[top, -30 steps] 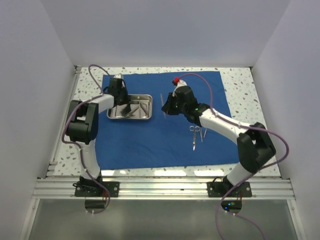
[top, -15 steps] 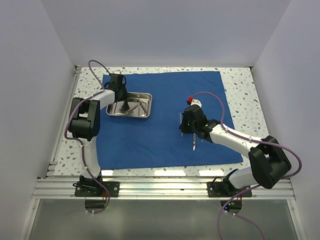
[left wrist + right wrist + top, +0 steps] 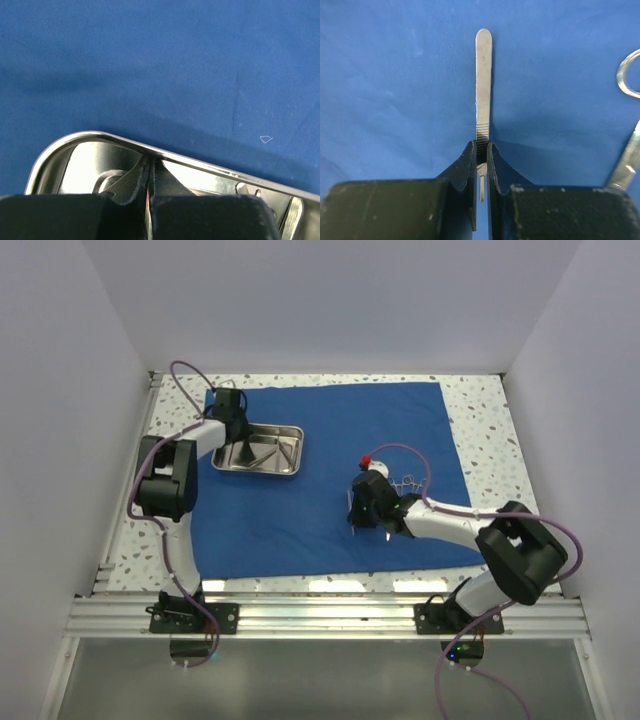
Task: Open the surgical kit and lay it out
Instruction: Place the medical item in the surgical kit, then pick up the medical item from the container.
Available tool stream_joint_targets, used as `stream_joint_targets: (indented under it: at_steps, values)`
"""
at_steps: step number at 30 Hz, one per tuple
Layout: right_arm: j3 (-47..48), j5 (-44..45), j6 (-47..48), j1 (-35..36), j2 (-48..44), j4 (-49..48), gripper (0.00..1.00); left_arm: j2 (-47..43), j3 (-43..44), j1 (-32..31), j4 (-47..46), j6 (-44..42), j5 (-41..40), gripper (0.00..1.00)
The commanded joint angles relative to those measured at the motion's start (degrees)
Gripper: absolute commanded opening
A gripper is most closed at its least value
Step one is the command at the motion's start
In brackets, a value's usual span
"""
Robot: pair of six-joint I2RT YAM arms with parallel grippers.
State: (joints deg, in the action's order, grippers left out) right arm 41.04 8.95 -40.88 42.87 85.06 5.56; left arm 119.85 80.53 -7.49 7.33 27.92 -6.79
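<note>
The blue cloth (image 3: pixel 300 510) lies spread flat on the table. On its back left stands the steel tray (image 3: pixel 290 466) with slim instruments (image 3: pixel 268 452) inside. My left gripper (image 3: pixel 238 432) is shut on the tray's back rim, its fingertips (image 3: pixel 142 172) pressed together over the edge. My right gripper (image 3: pixel 357 514) hangs low over the cloth's front middle, shut on a flat silver handle (image 3: pixel 483 75) that points away from it. Ring-handled instruments (image 3: pixel 405 483) lie on the cloth just behind the right arm; one (image 3: pixel 629 150) shows at the right wrist view's edge.
White walls (image 3: pixel 90 390) close in the speckled table (image 3: pixel 485 430) on three sides. An aluminium rail (image 3: pixel 320 615) with both arm bases runs along the near edge. Purple cables (image 3: pixel 400 450) loop above each arm.
My right arm has swung from the cloth's back middle toward the front, carrying the silver handle lower. The left gripper and the tray have shifted slightly back and left.
</note>
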Motion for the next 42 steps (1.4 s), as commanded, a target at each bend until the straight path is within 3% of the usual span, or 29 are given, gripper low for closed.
stream_joint_targets:
  at_steps: [1, 2, 3, 5, 7, 8, 24, 31, 37, 42]
  values:
    - [0.27, 0.37, -2.80, 1.25, 2.83, -3.01, 0.00, -3.39, -1.69, 0.54, -0.83, 0.29, -1.21, 0.00]
    - [0.45, 0.45, -3.23, 1.51, 3.44, -2.93, 0.00, -3.75, -2.13, 0.54, -0.92, 0.20, -1.12, 0.00]
    - [0.62, 0.45, -3.32, 1.69, 4.15, -2.84, 0.25, -4.45, -2.39, 0.54, -1.00, 0.20, -1.12, 0.00]
    - [0.54, 0.71, -3.76, 2.04, 4.59, -2.75, 0.46, -5.06, -3.18, 0.54, -1.53, 0.29, -1.04, 0.00]
    - [0.45, 0.89, -3.85, 2.30, 3.89, -2.75, 0.74, -5.59, -3.45, 0.54, -1.62, 0.38, -0.86, 0.00]
    - [0.53, 1.15, -3.68, 2.48, 3.45, -2.23, 0.77, -5.68, -3.54, 0.63, -1.62, 0.29, -0.77, 0.00]
    - [5.81, 9.94, 3.88, 2.57, -10.35, 9.02, 0.79, -10.96, -5.30, -0.07, -3.03, -0.76, 0.89, 0.00]
    - [5.90, 11.97, 6.43, 2.57, -12.37, 9.91, 0.80, -5.25, 4.79, -6.66, 4.25, -5.24, 3.09, 0.00]
    - [5.28, 13.55, 7.75, 2.48, -13.07, 10.69, 0.81, -2.43, 7.53, -10.53, 8.04, -5.69, 2.40, 0.11]
    - [5.02, 14.16, 8.63, 2.48, -14.39, 10.87, 0.82, -2.17, 5.78, -11.41, 8.31, -5.16, -0.42, 0.12]
